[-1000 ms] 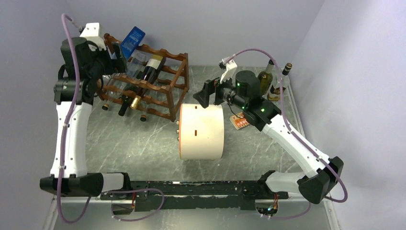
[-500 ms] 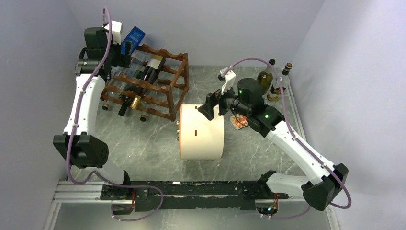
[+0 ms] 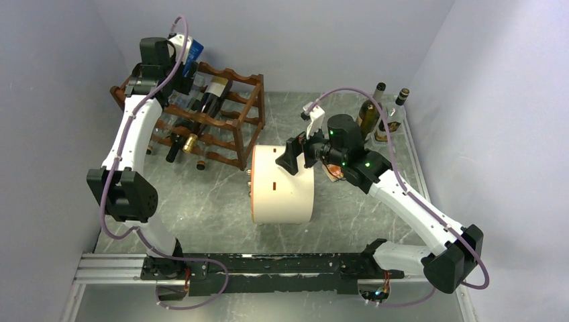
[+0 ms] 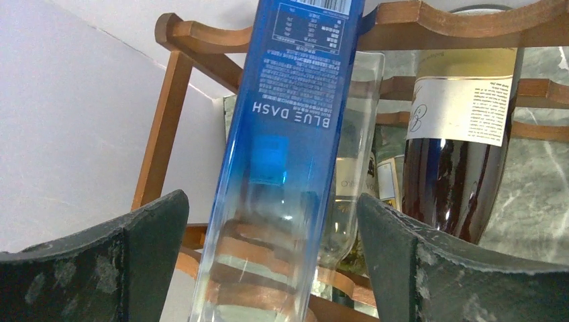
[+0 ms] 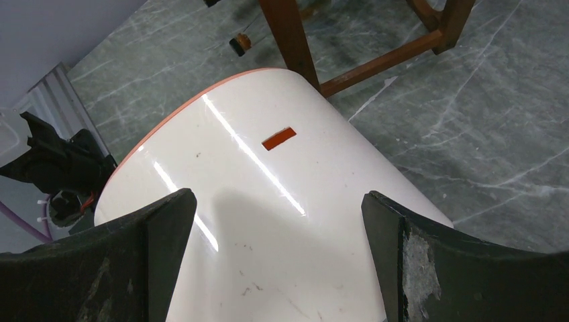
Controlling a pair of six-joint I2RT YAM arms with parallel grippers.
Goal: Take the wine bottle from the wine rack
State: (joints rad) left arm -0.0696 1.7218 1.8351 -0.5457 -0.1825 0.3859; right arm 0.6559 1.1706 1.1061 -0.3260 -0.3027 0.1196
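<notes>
Wine bottle, blue-labelled, on wine rack top tier. Left end effector wide open astride it, no grip. Right end effector wide open above cream cylinder.

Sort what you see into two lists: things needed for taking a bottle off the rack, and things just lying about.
Needed: wooden rack; blue bottle; left end effector, open around that bottle.
Lying about: cream drum; two upright bottles in the far right corner.
</notes>
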